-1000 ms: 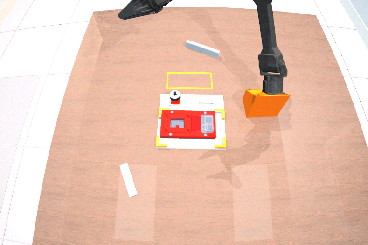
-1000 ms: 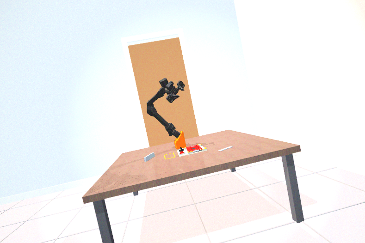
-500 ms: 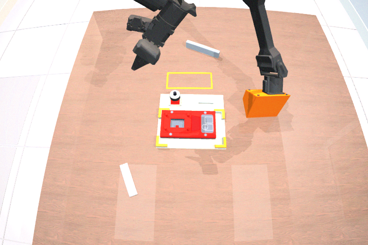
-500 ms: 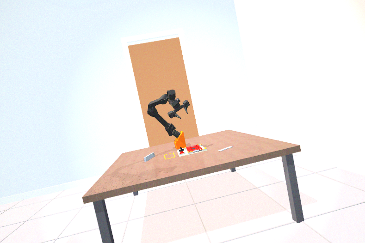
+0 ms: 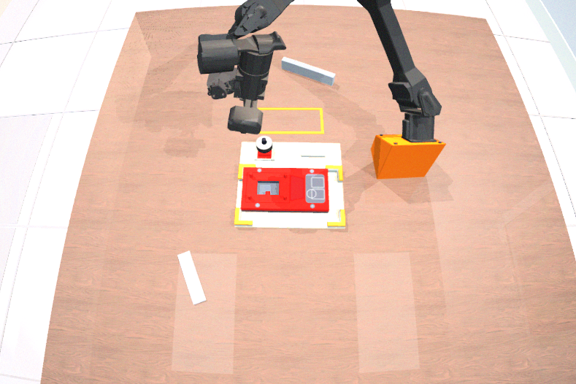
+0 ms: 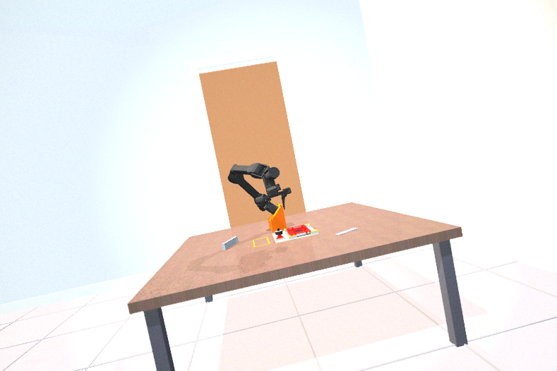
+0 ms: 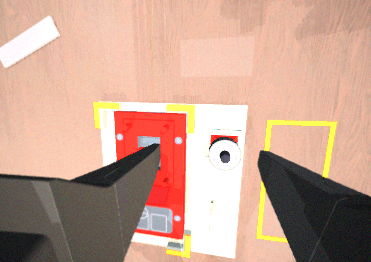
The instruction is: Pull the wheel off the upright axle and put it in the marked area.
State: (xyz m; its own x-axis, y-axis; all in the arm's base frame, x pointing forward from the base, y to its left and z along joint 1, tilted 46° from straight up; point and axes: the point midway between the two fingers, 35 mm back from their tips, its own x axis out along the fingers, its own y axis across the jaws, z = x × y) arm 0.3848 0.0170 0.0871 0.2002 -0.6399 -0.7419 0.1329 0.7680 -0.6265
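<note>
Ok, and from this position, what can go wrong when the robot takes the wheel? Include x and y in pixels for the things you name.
The fingers are open around nothing, and in the wrist view the wheel [image 5: 264, 145] [image 6: 278, 231] [image 7: 215, 159] appears nearer one finger; descending uncorrected might bump it. The red block [image 5: 295, 190] [image 6: 298, 230] [image 7: 174, 170] lies close by, so the other finger could perhaps hit it.

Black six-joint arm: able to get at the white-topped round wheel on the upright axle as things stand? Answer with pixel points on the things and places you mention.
Probably yes: the black parallel-jaw pincer [image 5: 247, 131] [image 6: 284, 207] [image 7: 208, 153] is open above, and nothing visible stands between it and the white-topped round wheel [image 5: 260, 141] [image 6: 278, 233] [image 7: 215, 156].
</note>
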